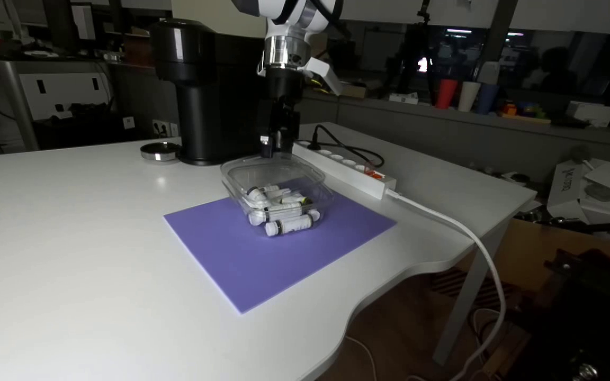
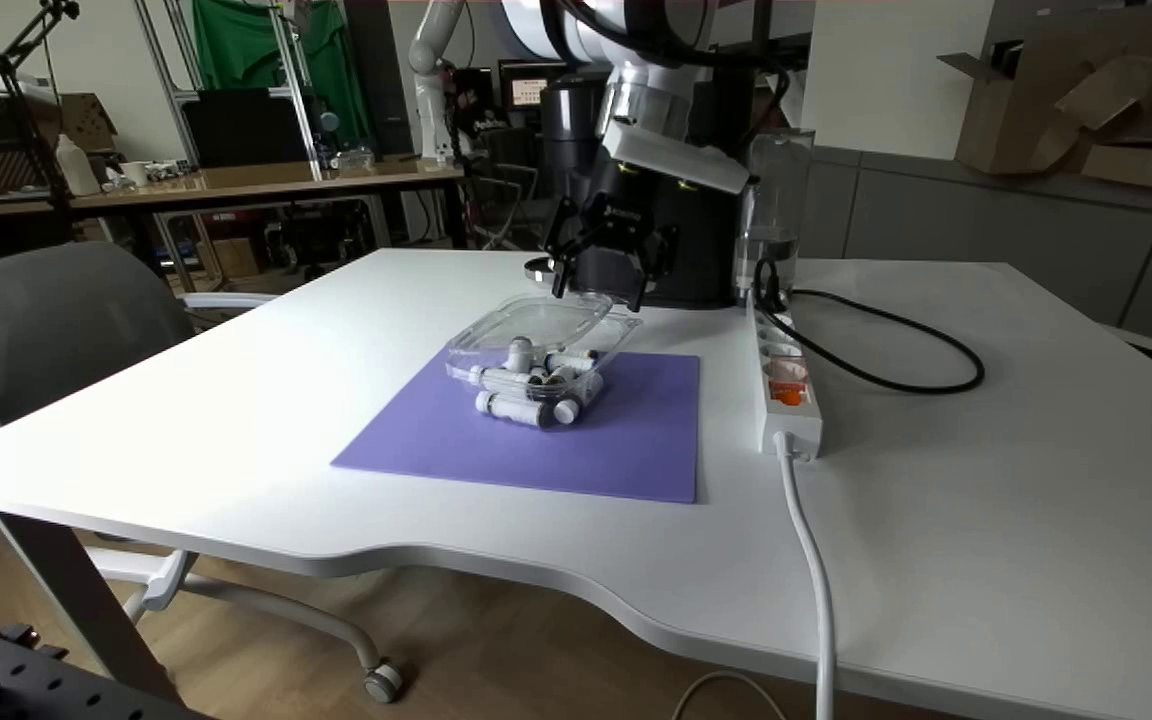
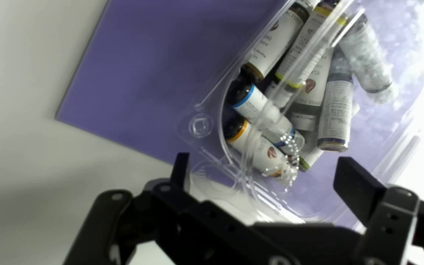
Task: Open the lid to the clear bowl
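The clear bowl (image 1: 324, 197) stands on the purple mat with several small white-labelled bottles in it; it also shows in an exterior view (image 2: 624, 338) and the wrist view (image 3: 201, 126). The transparent lid (image 1: 262, 169) lies over the bowl, shifted to one side, in both exterior views (image 2: 536, 322). In the wrist view the lid (image 3: 399, 40) covers the right part and leaves a strip of bottles at the left uncovered. My gripper (image 3: 263, 165) is open and empty, pointing down above the bowl's far edge in both exterior views (image 1: 278, 151) (image 2: 598, 292). Fingertip contact with the lid cannot be told.
The purple mat (image 1: 247, 264) lies under the bowl. A white power strip (image 1: 347, 170) with a black cable runs beside it. A black coffee machine (image 1: 215, 95) stands behind, with a round metal dish (image 1: 160, 152) near it. The white table's (image 2: 336, 520) front edge is curved.
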`<action>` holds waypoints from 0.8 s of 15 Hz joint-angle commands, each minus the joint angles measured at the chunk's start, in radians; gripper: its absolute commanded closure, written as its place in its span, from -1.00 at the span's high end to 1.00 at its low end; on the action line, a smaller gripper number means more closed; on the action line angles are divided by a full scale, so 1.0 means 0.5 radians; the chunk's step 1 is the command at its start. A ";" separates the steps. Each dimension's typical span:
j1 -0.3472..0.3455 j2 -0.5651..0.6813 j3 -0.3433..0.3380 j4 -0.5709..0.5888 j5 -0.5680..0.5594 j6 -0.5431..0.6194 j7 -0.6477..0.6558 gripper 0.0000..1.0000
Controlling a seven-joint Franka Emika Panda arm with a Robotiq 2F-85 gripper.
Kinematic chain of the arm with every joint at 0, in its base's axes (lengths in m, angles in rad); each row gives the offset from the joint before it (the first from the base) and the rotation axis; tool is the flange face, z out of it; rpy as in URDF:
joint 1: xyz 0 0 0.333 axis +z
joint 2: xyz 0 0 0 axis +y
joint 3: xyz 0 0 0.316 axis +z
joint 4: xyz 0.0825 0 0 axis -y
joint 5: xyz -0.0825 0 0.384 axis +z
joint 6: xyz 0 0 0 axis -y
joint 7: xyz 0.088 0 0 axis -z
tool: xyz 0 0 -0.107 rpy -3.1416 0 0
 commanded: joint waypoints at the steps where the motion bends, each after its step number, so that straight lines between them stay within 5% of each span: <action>1: -0.034 -0.028 0.034 0.024 0.054 -0.124 -0.104 1.00; 12: 0.086 -0.242 0.025 -0.143 0.020 -0.157 -0.229 1.00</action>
